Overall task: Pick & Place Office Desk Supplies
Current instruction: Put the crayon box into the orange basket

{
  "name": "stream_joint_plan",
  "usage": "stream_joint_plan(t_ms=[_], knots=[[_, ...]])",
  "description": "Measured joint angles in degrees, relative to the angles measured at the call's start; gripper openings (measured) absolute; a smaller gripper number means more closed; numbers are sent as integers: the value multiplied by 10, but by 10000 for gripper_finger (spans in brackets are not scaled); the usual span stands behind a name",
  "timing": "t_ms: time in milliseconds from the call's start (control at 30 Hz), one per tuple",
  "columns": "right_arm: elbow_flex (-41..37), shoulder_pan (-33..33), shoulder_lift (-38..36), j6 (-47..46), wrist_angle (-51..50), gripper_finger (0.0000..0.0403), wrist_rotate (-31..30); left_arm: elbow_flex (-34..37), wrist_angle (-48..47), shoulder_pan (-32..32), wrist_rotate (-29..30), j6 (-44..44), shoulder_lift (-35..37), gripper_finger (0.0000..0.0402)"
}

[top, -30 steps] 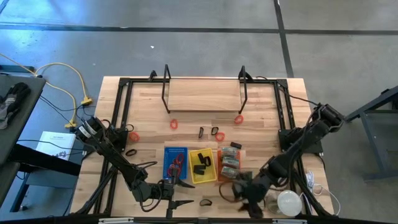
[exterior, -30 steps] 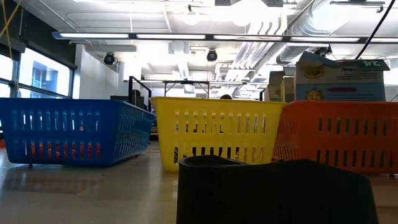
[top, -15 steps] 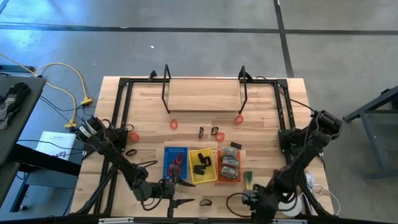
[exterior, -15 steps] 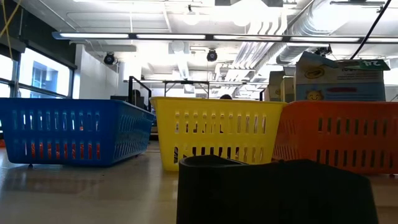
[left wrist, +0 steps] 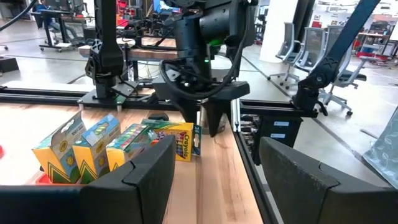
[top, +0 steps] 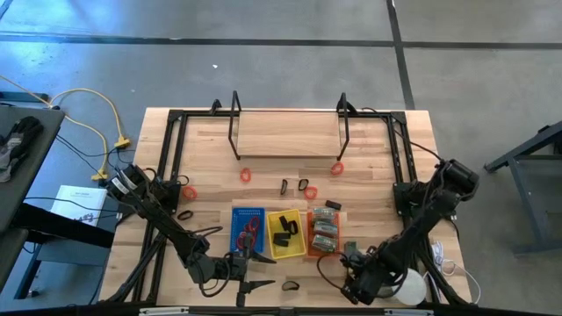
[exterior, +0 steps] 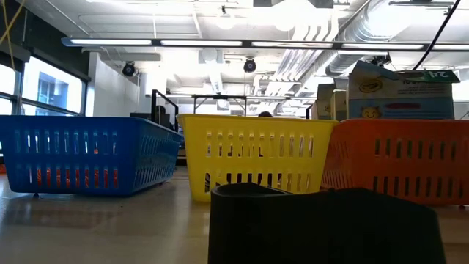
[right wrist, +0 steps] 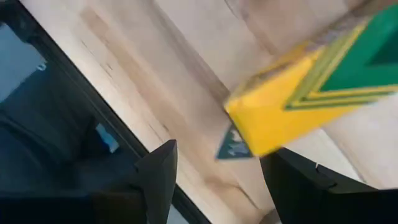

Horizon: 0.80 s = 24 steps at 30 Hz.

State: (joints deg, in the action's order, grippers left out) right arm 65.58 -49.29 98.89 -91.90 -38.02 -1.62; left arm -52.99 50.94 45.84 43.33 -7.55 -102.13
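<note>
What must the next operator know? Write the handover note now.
Left gripper: jaws open, empty, well above the table near its front edge.
Right gripper: jaws open, empty, just above the stray crayon box on the table beside the orange tray.
Done: red loops in blue tray, black clips in yellow tray, crayon boxes in orange.
Left: the stray box, loose red loops, loose black pieces.

Three trays [top: 283, 233] crowd mid-table; bare wood [top: 285, 136] beyond stays open.
</note>
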Motion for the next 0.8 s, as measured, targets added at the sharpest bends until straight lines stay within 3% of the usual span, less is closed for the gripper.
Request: stream_joint_plan(t_ms=[800], knots=[[0,37,-1,-69,-38,215,-1,0,-4,0,0,1,0,226]])
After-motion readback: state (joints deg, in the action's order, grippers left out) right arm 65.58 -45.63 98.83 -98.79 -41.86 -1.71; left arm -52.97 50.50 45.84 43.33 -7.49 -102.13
